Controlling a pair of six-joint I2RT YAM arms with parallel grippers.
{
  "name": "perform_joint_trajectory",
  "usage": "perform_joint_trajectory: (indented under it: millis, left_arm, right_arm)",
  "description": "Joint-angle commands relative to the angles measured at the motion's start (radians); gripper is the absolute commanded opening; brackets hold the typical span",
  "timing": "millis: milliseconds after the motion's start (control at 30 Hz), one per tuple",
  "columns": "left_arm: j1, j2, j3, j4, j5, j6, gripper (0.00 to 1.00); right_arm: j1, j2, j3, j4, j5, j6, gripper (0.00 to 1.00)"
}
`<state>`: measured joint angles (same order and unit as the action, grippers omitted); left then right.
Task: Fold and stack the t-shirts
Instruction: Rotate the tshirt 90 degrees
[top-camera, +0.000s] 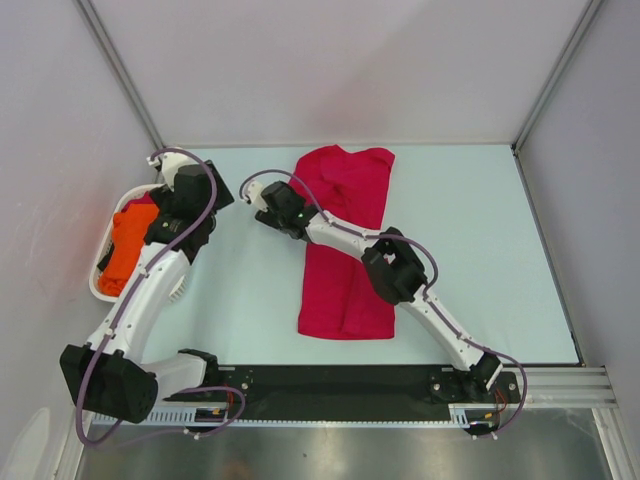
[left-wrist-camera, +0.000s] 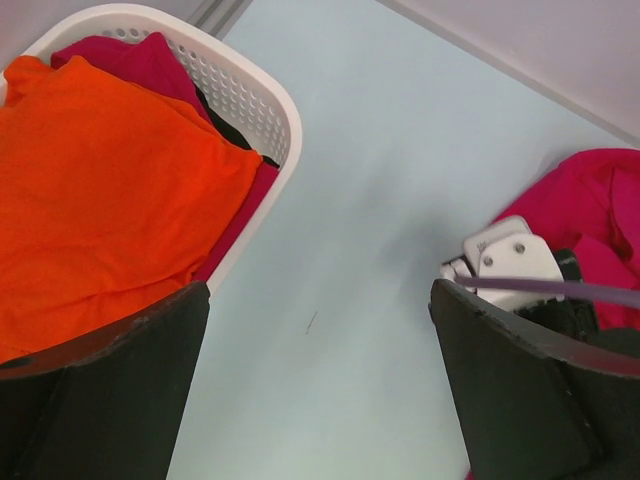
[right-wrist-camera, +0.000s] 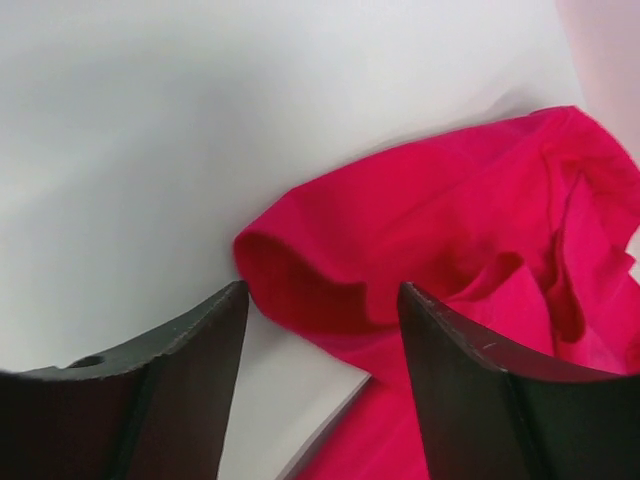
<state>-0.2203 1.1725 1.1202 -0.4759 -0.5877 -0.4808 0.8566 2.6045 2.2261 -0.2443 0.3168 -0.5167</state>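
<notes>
The right arm (top-camera: 400, 270) crosses the crimson t-shirt (top-camera: 340, 300), hiding its middle. The left arm (top-camera: 150, 290) covers part of the white basket (left-wrist-camera: 268, 108), where the orange t-shirt (left-wrist-camera: 100, 200) lies on more crimson cloth (left-wrist-camera: 140, 60). The right gripper (right-wrist-camera: 322, 300), jaws apart and gripping nothing, hangs over the crimson t-shirt's rolled edge. The left gripper (left-wrist-camera: 320, 300) gapes wide over the pale blue table (top-camera: 480, 220), beside the basket. Pale walls (top-camera: 350, 70) surround the table.

Crimson t-shirt (top-camera: 340, 290) lay flat in the middle, folded lengthwise into a long narrow strip, far collar end rumpled with a sleeve curled up, orange t-shirt (top-camera: 125, 250) sat bunched inside the white basket (top-camera: 97, 288) at the left.
</notes>
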Motion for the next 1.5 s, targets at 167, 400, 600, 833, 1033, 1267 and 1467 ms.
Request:
perform_joint_trajectory:
  millis: [167, 400, 600, 833, 1033, 1267, 1467]
  left_arm:
    - [0.01, -0.039, 0.007, 0.0, 0.017, -0.019, 0.99]
    - [0.01, -0.08, -0.017, -0.009, 0.012, -0.036, 0.99]
    - [0.01, -0.099, -0.045, -0.007, 0.034, -0.05, 0.99]
    - [0.01, -0.093, -0.068, 0.002, 0.083, -0.068, 0.99]
    - [0.01, -0.08, -0.074, 0.008, 0.111, -0.076, 0.99]
    - [0.007, -0.073, -0.076, 0.013, 0.156, -0.074, 0.99]
    - [-0.045, -0.073, -0.097, 0.026, 0.174, -0.068, 0.99]
  right_arm:
    - [-0.047, 0.18, 0.195, -0.009, 0.165, 0.044, 0.15]
    - [-0.09, 0.036, 0.057, 0.166, 0.212, 0.188, 0.11]
    - [-0.178, -0.225, -0.189, 0.367, 0.033, 0.4, 0.07]
    - [-0.226, -0.293, -0.201, 0.419, 0.005, 0.402, 0.09]
    - [-0.263, -0.294, -0.218, 0.415, 0.045, 0.431, 0.12]
    - [-0.301, -0.284, -0.282, 0.41, 0.175, 0.437, 0.12]
    - [-0.336, -0.281, -0.341, 0.424, 0.261, 0.435, 0.11]
